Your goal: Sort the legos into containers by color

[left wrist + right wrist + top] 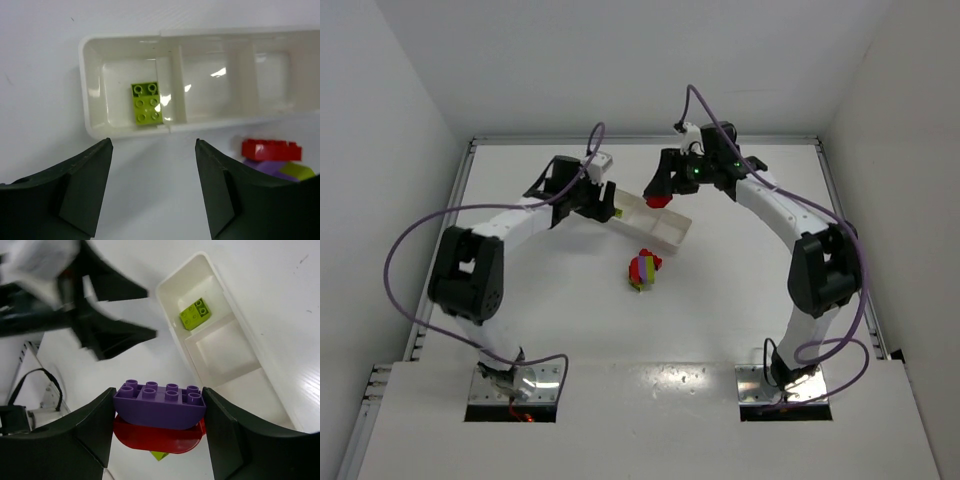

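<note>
Left gripper (pixel 152 144): we see its jaws spread and holding nothing, over the tray (pixel 88 116) end.
Right gripper (pixel 159 399): pinching the purple brick (pixel 159 411) by its short ends.
Green brick (pixel 146 103): flat in the end compartment.
Next: we judge the right arm nearer; the middle compartment lies just ahead.

tray (pixel 86 92) glossy white plastic; legos (pixel 146 103) smooth shiny plastic; table (pixel 40 50) matt white.
</note>
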